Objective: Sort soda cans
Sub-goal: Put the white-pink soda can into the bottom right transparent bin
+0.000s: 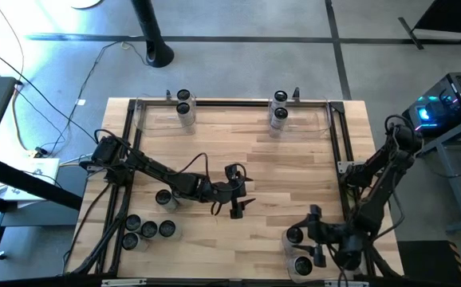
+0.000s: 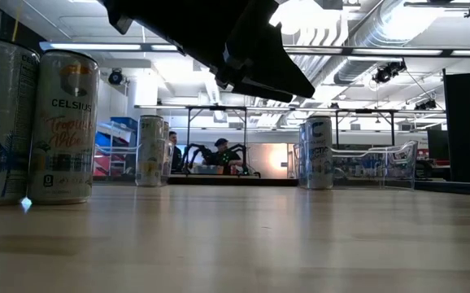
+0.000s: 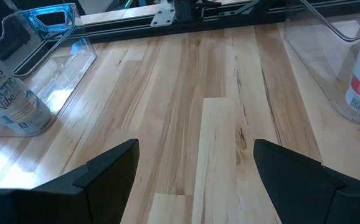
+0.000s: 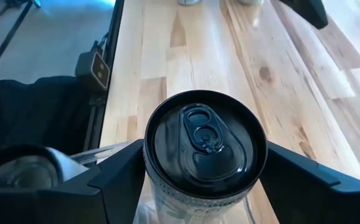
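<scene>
On the left, four soda cans (image 1: 147, 231) stand clustered at the table's near left corner, behind and to the outer side of the left gripper (image 1: 236, 191), with a fifth can (image 1: 164, 198) just beside its forearm. The left gripper hovers over bare wood near the table's middle, its fingers (image 3: 99, 180) spread apart and empty. Far ahead of it, two cans (image 1: 184, 107) stand in the left clear bin (image 1: 147, 119) and two more cans (image 1: 279, 109) in the right clear bin (image 1: 318, 119) at the far edge. On the right, the right gripper (image 1: 314, 233) sits at the near right corner, its fingers (image 4: 114, 180) wide apart on either side of a black-topped can (image 4: 205, 146) without clamping it; another can (image 1: 303, 265) lies just behind.
</scene>
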Action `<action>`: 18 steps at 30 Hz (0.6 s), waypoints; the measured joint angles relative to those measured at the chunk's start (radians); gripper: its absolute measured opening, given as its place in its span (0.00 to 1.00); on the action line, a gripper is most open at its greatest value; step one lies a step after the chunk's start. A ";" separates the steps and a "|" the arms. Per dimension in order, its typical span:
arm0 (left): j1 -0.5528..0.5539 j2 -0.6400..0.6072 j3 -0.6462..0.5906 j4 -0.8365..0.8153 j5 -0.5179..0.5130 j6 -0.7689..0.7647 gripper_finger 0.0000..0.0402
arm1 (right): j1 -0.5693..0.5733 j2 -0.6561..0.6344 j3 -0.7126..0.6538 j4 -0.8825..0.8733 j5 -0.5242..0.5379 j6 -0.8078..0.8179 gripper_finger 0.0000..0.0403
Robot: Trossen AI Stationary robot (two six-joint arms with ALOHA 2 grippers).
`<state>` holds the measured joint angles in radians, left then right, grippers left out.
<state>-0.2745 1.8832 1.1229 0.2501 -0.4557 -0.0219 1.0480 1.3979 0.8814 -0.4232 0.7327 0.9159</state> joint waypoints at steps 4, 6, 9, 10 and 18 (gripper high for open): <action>0.000 0.000 0.000 0.000 0.000 0.000 0.77 | -0.019 0.002 0.002 0.004 -0.030 0.000 0.69; 0.000 0.000 0.000 -0.001 0.000 0.000 0.77 | -0.023 0.002 0.002 0.006 -0.035 0.000 0.69; 0.000 0.000 0.000 -0.004 0.000 0.000 0.77 | -0.022 0.002 0.002 0.006 -0.037 -0.001 0.69; 0.000 0.000 0.000 -0.005 0.000 0.000 0.77 | -0.023 0.002 0.002 0.006 -0.038 0.000 0.70; 0.000 0.000 0.000 -0.008 0.000 0.000 0.77 | -0.042 0.003 0.002 0.018 -0.197 0.046 0.74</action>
<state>-0.2745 1.8832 1.1229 0.2424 -0.4557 -0.0223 1.0057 1.4014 0.8833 -0.4049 0.5353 0.9615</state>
